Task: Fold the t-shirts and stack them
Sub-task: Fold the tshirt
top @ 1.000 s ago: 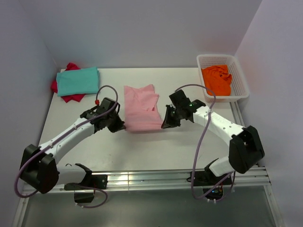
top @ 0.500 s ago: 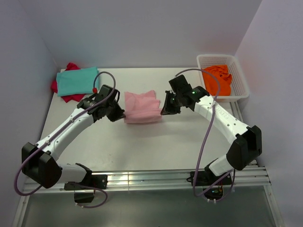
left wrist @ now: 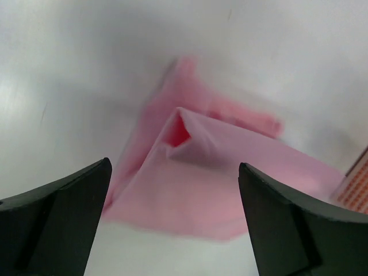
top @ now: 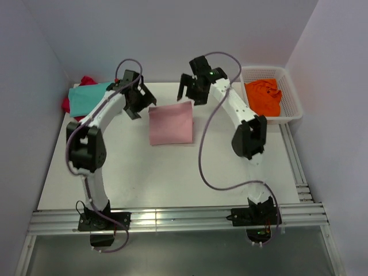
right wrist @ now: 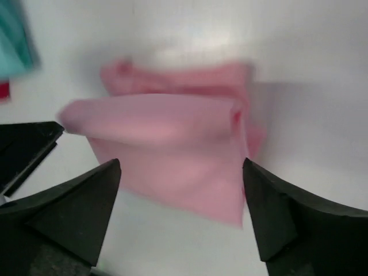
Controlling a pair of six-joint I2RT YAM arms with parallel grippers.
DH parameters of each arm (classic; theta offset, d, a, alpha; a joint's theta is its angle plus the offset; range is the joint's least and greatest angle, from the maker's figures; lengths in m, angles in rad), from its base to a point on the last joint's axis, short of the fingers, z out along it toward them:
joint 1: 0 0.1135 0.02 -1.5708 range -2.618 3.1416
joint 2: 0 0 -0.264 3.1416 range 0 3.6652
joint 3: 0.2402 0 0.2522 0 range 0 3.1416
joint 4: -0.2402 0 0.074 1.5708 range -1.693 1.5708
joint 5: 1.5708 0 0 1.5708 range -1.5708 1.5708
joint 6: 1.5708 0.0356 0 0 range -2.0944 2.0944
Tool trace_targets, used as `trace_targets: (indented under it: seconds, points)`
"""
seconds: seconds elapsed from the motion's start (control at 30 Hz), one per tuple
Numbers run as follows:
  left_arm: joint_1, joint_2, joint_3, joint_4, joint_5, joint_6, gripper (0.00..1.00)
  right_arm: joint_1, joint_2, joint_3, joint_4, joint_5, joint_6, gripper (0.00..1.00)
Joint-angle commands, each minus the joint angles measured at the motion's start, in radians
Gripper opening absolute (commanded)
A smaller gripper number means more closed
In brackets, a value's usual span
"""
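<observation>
The light pink t-shirt (top: 171,123) lies folded into a rough rectangle at the table's middle back. My left gripper (top: 138,100) hovers open just off its far left corner. At the far right corner my right gripper (top: 192,92) is open too. In the left wrist view the pink t-shirt (left wrist: 230,184) fills the gap between the spread fingers of the left gripper (left wrist: 173,165), untouched. The right wrist view shows the pink t-shirt (right wrist: 172,144) beyond the open right gripper (right wrist: 181,164). A teal t-shirt (top: 86,96) rests on a red one (top: 66,106) at the far left. The orange t-shirt (top: 263,96) is bunched in the basket.
The white mesh basket (top: 270,70) stands at the back right corner. Grey walls close in the table at the back and both sides. A metal rail (top: 172,218) runs along the near edge.
Both grippers carried the pink t-shirt's near edge toward the back, folding it over. They have since opened, let go of the cloth and risen by its far corners.
</observation>
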Motion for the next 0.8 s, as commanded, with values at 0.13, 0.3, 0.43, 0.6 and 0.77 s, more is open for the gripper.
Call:
trace_targets:
  seconds: [0.13, 0.3, 0.43, 0.6, 0.77]
  points:
    - [0.117, 0.392, 0.526, -0.062, 0.14, 0.109, 1.0, -0.116, 0.202, 0.206, -0.07, -0.006, 0.084, 1.0]
    - [0.132, 0.209, 0.266, 0.093, 0.142, 0.088, 0.99, -0.121, -0.039, -0.159, 0.127, -0.009, 0.051, 1.0]
    - [0.129, 0.077, 0.016, 0.239, 0.192, 0.101, 1.0, -0.119, -0.128, -0.336, 0.124, -0.009, 0.023, 1.0]
    - [0.12, -0.037, -0.334, 0.519, 0.296, 0.115, 1.0, -0.121, -0.294, -0.544, 0.194, -0.003, 0.017, 1.0]
    - [0.073, -0.029, -0.451, 0.613, 0.281, 0.128, 1.0, -0.125, -0.397, -0.685, 0.194, 0.005, 0.012, 1.0]
